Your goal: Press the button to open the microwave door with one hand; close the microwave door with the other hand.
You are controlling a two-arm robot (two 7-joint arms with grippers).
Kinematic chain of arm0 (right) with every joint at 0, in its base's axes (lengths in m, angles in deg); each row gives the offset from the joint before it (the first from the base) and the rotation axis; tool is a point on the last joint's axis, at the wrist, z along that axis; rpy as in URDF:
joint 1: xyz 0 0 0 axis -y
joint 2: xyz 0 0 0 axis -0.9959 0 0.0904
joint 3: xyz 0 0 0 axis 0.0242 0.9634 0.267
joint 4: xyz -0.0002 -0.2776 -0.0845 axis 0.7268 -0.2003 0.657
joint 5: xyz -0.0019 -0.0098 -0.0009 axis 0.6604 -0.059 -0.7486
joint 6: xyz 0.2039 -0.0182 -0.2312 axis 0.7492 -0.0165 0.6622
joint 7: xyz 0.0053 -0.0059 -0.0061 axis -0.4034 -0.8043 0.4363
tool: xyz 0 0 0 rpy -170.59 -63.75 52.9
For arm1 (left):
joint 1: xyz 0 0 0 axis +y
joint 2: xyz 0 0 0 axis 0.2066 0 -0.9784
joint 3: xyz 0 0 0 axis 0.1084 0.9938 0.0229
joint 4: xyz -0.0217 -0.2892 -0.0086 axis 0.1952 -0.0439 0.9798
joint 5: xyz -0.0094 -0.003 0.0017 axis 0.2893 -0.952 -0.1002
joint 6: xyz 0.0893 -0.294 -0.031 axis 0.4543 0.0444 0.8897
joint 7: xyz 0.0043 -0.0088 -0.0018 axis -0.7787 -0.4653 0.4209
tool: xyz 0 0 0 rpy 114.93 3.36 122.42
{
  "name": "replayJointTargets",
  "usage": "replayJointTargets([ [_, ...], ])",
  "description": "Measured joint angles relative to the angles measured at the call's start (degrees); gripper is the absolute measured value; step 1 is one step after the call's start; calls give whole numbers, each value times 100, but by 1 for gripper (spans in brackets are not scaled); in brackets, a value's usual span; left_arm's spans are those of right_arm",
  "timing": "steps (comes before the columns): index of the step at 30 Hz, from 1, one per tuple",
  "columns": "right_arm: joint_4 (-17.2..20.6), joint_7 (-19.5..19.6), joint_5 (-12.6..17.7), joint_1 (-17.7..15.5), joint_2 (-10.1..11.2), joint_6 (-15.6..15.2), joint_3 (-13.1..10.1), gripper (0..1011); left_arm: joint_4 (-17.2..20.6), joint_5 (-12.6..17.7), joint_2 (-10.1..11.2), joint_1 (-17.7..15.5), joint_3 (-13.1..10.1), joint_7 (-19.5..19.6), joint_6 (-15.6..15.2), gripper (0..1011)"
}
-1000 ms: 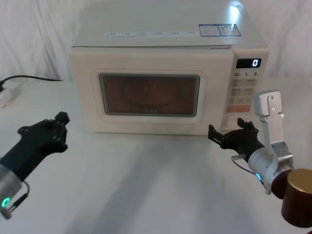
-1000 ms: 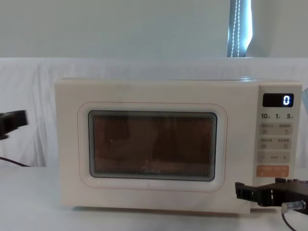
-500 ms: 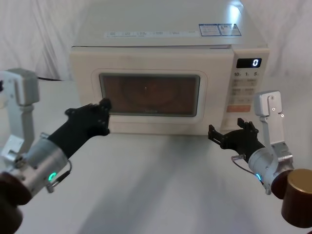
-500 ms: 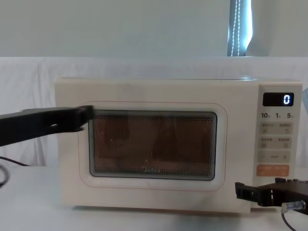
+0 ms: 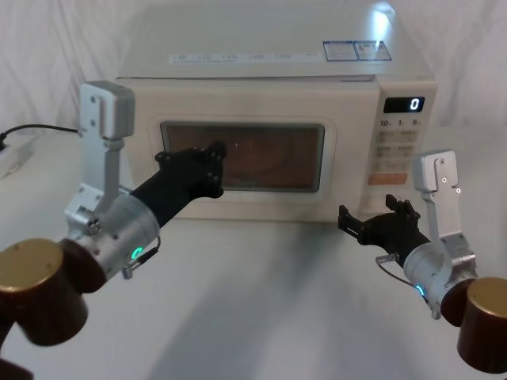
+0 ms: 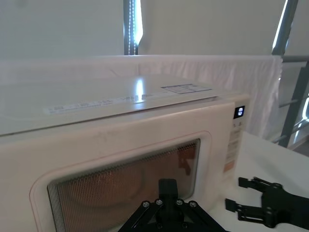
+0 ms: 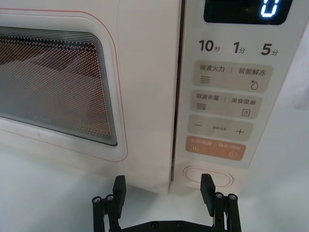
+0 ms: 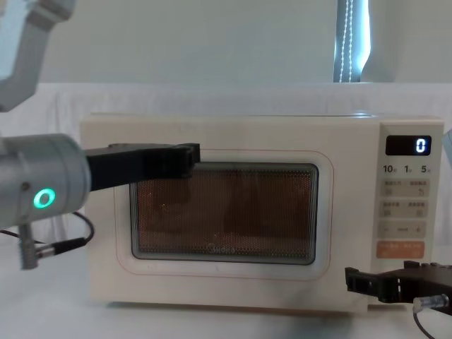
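The cream-white microwave stands at the back of the table with its microwave door slightly ajar. My left gripper reaches in from the left, its fingers together. It is held close in front of the left half of the mesh window; whether it touches the glass I cannot tell. The left wrist view has its tip low before the window. My right gripper hovers open low in front of the control panel. In the right wrist view its right fingertip is in front of the pill-shaped button, short of touching it.
A display reading "0" tops the panel, with small beige keys and an orange key under it. A black cable runs to a white power strip at far left. White cloth covers the table and hangs behind.
My left arm has swung in from the far left and risen, bringing its gripper in front of the door's window. The right gripper has stayed put, and the door is still slightly ajar.
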Motion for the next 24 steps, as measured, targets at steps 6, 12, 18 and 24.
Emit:
replayJointTargets([
  [6,0,0,0,0,0,0,0,1002,-294,230,-119,-335,-179,-66,-36,0],
  [12,0,0,0,0,0,0,0,1002,-548,358,-237,-579,-301,18,-23,0],
  [18,0,0,0,0,0,0,0,1002,-741,454,-339,-742,-396,111,30,0],
  [24,0,0,0,0,0,0,0,1002,-896,650,-441,-866,-471,72,113,0],
])
